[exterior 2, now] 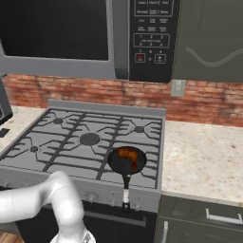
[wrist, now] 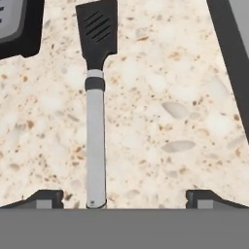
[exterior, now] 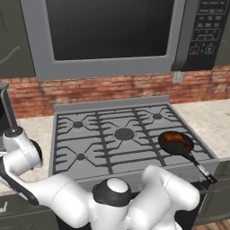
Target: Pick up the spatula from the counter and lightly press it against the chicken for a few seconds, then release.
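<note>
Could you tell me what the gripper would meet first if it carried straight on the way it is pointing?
Probably the counter: the open gripper points down at it, and the spatula handle lies between the finger tips, so they would likely straddle it. Depth is unclear.

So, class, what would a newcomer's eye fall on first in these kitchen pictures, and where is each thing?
In the hand view, a black slotted spatula with a grey handle lies on the speckled counter, just ahead of the open gripper. At the front right of the stove sits a dark pan holding browned chicken, below a big microwave.
</note>
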